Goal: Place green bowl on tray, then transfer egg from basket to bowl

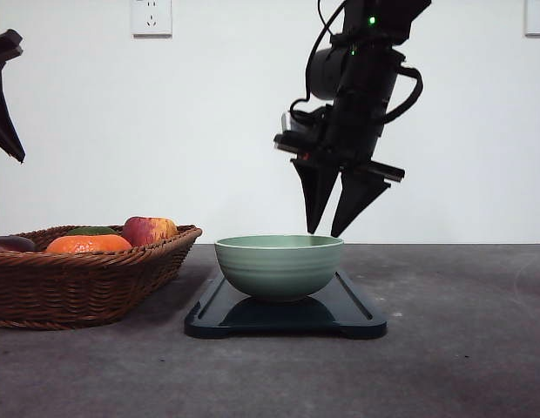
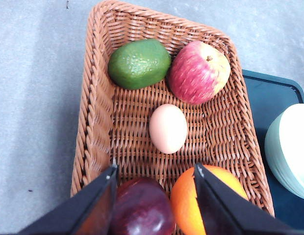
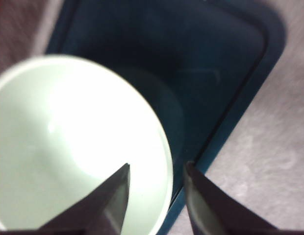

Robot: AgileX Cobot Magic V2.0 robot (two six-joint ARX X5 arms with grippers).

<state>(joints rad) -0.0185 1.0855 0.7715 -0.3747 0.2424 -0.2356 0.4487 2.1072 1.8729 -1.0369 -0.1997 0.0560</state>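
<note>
Green bowl (image 1: pixel 280 266) sits upright on the tray (image 1: pixel 357 312), empty. Egg (image 2: pixel 167 128) lies in the basket (image 2: pixel 95 122), long axis twelve-to-six. Both the left gripper (image 2: pixel 154 177) and the right gripper (image 1: pixel 327 228) are spread, holding nothing.

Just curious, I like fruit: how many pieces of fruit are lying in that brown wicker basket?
4: a green lime-like fruit beside a red apple at one end, a dark purple fruit beside an orange at the other.

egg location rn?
In the left wrist view, the egg lies mid-basket, apart from the apple, the green fruit and the orange.
</note>
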